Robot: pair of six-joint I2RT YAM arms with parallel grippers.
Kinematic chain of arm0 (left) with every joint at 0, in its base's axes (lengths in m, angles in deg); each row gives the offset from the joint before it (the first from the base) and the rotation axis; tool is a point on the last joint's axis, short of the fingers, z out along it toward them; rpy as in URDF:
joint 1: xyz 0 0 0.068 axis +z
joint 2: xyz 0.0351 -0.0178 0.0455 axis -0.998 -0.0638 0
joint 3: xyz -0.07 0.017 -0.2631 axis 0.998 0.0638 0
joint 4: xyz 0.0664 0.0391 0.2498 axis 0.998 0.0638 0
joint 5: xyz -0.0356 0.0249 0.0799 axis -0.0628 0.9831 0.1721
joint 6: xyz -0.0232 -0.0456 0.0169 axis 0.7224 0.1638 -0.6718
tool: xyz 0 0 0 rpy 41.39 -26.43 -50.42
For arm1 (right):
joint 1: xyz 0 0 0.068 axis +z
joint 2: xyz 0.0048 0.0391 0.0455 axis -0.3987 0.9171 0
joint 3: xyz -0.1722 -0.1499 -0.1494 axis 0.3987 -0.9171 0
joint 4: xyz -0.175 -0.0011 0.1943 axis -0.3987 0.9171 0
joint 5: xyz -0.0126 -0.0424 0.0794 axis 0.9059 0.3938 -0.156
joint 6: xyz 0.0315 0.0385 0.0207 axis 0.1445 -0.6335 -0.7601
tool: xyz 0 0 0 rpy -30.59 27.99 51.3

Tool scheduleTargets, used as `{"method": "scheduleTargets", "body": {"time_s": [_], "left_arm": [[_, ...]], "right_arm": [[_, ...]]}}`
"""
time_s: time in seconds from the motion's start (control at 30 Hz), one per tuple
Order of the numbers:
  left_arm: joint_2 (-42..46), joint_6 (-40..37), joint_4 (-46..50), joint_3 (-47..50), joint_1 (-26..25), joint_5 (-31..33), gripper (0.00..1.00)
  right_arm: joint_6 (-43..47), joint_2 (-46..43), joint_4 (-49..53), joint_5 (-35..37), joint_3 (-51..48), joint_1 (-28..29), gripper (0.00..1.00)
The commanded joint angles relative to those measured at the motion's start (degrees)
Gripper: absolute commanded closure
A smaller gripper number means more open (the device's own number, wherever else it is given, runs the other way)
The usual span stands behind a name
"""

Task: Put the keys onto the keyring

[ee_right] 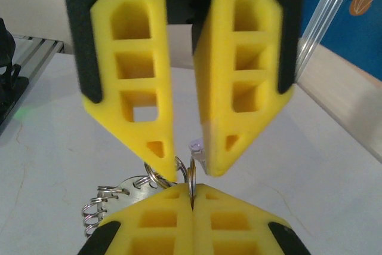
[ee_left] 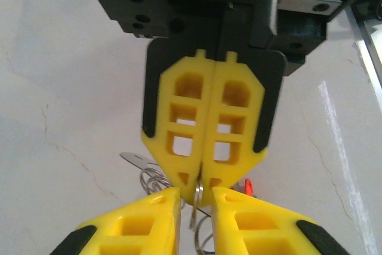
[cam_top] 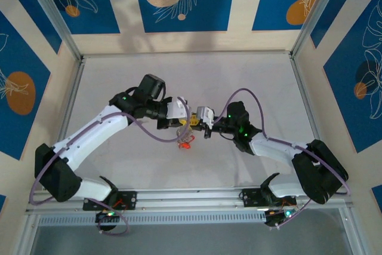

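Observation:
The keyring (ee_right: 191, 177) stands edge-on, clamped between the touching tips of my right gripper (ee_right: 192, 190), which is shut on it. My left gripper (ee_right: 192, 169) faces it tip to tip, its fingers apart on either side of the keyring (ee_left: 197, 194) without pinching it. A pale purple key (ee_right: 196, 148) sits against the inner face of one left finger. A red key (ee_left: 248, 187) hangs just behind the right gripper (ee_left: 200, 178). In the top view both grippers meet mid-table, with the red key (cam_top: 185, 142) below them.
Smaller silver rings, a wire coil (ee_right: 92, 210) and a flat metal tag (ee_right: 128, 190) dangle from the keyring on the left. The white table (cam_top: 119, 76) is bounded by metal rails (cam_top: 191, 195) at the near edge and walls on the other sides.

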Motion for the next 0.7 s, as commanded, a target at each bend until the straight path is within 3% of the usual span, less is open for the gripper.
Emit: {"method": "scheduleTargets", "body": {"time_s": [0.0, 0.67], "left_arm": [[2.48, 0.00, -1.37, 2.73, 0.44, -2.96, 0.81], [2.17, -0.43, -2.33, 3.85, 0.67, -2.71, 0.84]], "right_arm": [[-1.79, -1.37, -7.17, -3.48, -1.22, -0.96, 1.00], [-2.60, -1.84, -8.32, -8.36, -0.83, -1.25, 1.00]]}}
